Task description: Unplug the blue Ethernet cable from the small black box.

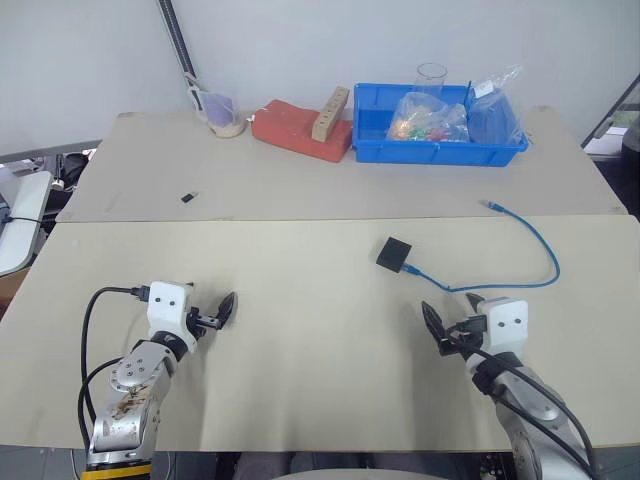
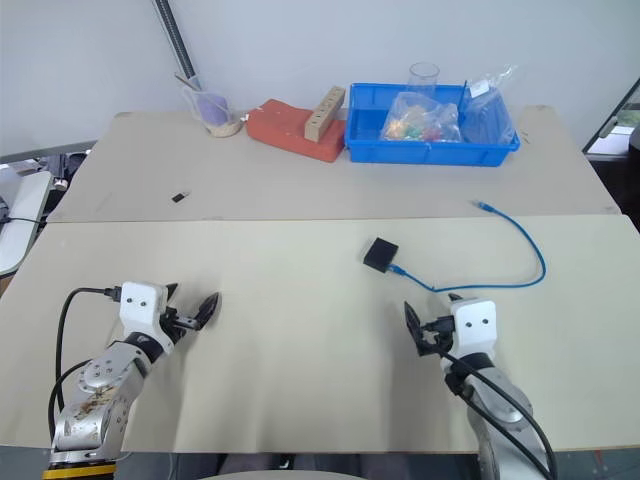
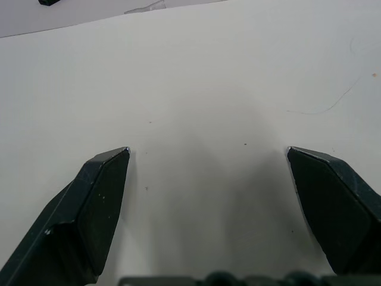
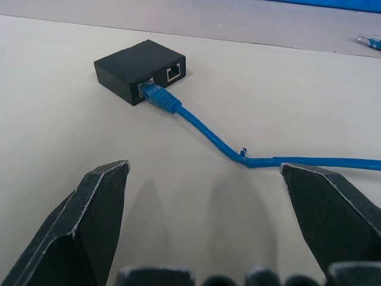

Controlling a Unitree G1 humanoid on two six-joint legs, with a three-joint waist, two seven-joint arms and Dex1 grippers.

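At the far edge of the table (image 1: pixel 300 330), a blue bin (image 1: pixel 440 148) is seen holding clear bags of small colourful items; no writing can be read. Nearer, the small black box (image 1: pixel 394 254) lies flat, the blue Ethernet cable (image 1: pixel 545 262) plugged into its edge facing the right gripper (image 1: pixel 448 332) and looping away rightward. Both the right and left gripper (image 1: pixel 212 316) are held wide apart, empty.

head eyes look down over the table (image 1: pixel 300 290); wrist cameras skim it closely.
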